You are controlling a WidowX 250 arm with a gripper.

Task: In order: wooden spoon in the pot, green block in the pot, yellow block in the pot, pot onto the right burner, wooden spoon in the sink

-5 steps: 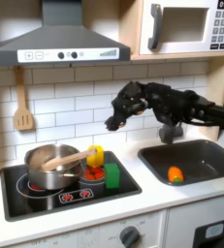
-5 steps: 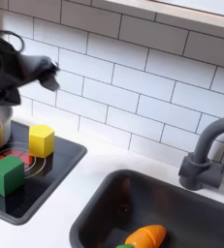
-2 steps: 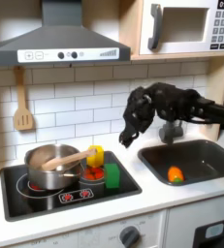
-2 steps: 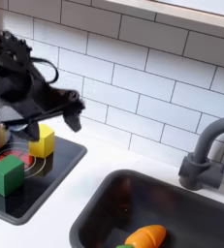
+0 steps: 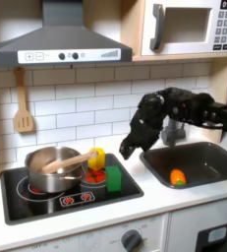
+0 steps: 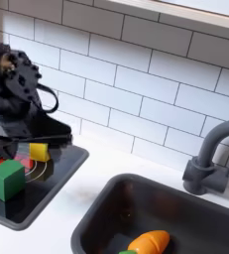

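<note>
A: Where is the wooden spoon point(image 5: 71, 162) logged?

B: In the first exterior view it is seen lying slantwise in the pot point(image 5: 48, 167), bowl end down inside, handle propped over the rim toward the blocks. The first step is judged done. The pot is set on the cooktop's point(image 5: 125, 190) burner ring nearer the first exterior view's left.

A: And the blocks?

B: Neither is in the pot. The green block point(image 5: 114, 178) is noted at the cooktop's front corner on the first exterior view's right, on the black glass. The yellow block point(image 5: 97, 157) is placed just behind it, near the spoon's handle end. In the second exterior view the green block point(image 6: 6, 179) is seen standing clear, the yellow block point(image 6: 37, 151) half screened by the arm.

A: Gripper state?

B: The gripper point(image 5: 126, 151) is held above the counter strip between cooktop and sink point(image 5: 215, 178), tilted down toward the blocks. Nothing is seen in its grasp. The jaws are parted wide, though the black fingers merge in both exterior views.

A: Step in hand?

B: An approach to the green block is inferred. A descent toward the cooktop's front corner is called for, jaws set either side of the block, the yellow one left undisturbed.

A: Anything else?

B: An orange-red toy point(image 5: 178, 177) is recorded in the sink basin.
</note>
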